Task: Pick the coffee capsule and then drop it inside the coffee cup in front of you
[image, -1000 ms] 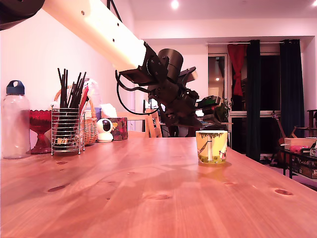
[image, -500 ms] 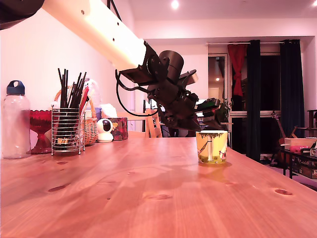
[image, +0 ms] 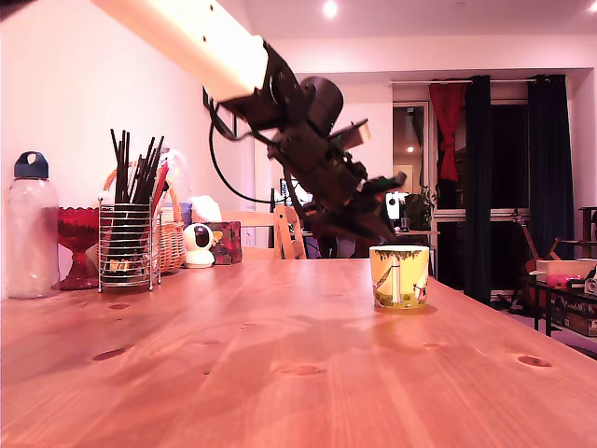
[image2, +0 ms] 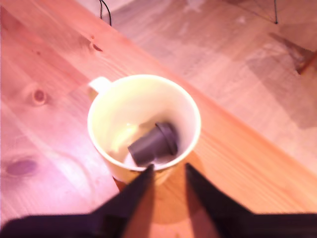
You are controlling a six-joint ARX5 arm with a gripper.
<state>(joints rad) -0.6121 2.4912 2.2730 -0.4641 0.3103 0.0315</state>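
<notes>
Bottles and clutter line the exterior view's left edge of the wooden table (image: 280, 373): a clear plastic bottle (image: 28, 229) with a dark blue cap, then a red glass goblet (image: 76, 245) partly hidden behind it, then a wire holder (image: 126, 245) stuffed with black sticks, and a wicker basket (image: 170, 238) behind that. Next come a small white camera (image: 197, 245) and a dark patterned box (image: 224, 242), standing near the far edge. From the upper left a white arm (image: 191, 42) slopes down across the middle of this view, ending in dark joints and the gripper (image: 378, 229), which hangs just above and slightly to the left of the coffee cup (image: 399, 275). The cup is yellow-green with a white upright figure on its side, and it stands on the table right of centre. Dark curtains (image: 476, 177) hang in the room beyond, at the right.

Seen from the wrist, the cup's (image2: 143, 126) pale inside is open to view and the coffee capsule (image2: 153, 145), a dark tapered piece, lies on its side at the bottom. The gripper (image2: 167, 171) holds nothing; its two dark fingers (image2: 138, 191) are spread apart over the cup's near rim, the wood showing between them
</notes>
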